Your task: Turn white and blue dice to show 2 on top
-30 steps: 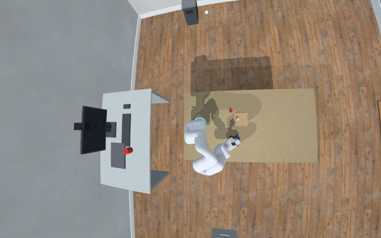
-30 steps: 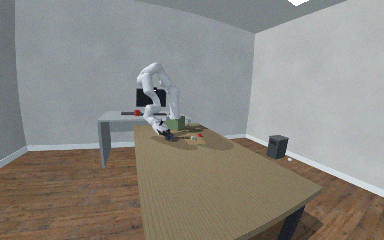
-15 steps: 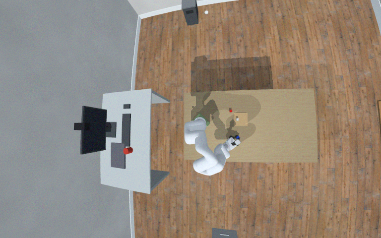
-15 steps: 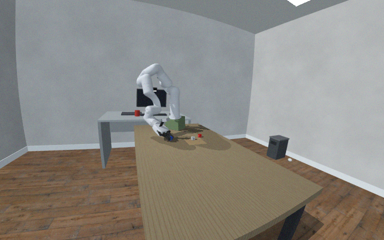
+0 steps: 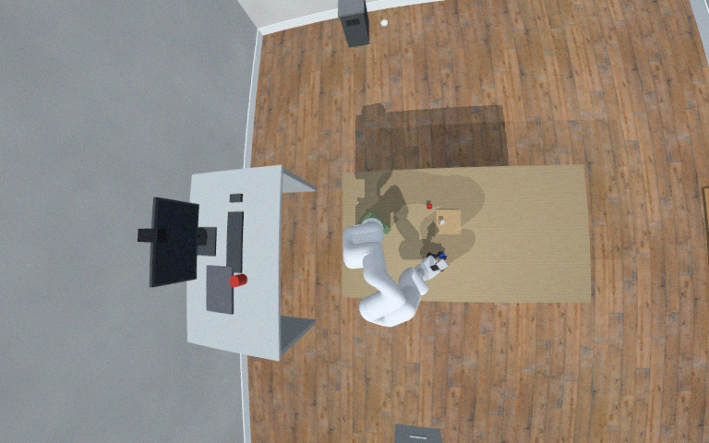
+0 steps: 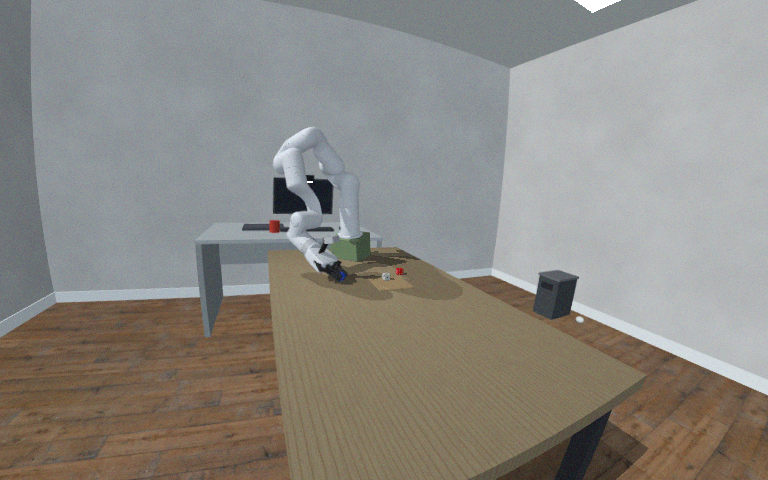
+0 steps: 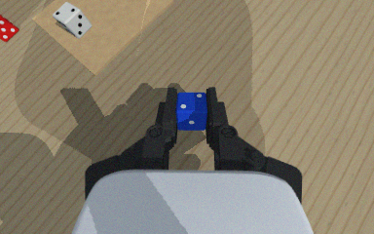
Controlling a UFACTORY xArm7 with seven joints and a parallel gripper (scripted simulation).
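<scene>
The blue die [image 5: 442, 256] [image 6: 343, 276] [image 7: 192, 112] is between the fingertips of my tilted gripper [image 5: 441, 256] [image 6: 341, 275] [image 7: 192, 97], which is shut on it. It shows two pips on one face and one on another in the wrist view. It is off the mat, low over the table; any contact is unclear. The white die [image 5: 441, 221] [image 6: 385, 276] [image 7: 72, 19] sits on the mat [image 5: 454, 228] [image 6: 398, 286] [image 7: 104, 49] near one corner. It shows faces with two and three pips; which is up is unclear. The red die [image 5: 428, 206] [image 6: 399, 271] [image 7: 7, 29] lies off the mat.
The wooden table [image 5: 533, 234] [image 6: 396, 362] carries the green arm base [image 6: 353, 247] at its far end in the exterior view. A grey desk [image 5: 261, 234] with a monitor [image 5: 174, 243] and a red cup [image 5: 238, 280] [image 6: 274, 226] stands beyond it. Arm shadows cross the table and mat.
</scene>
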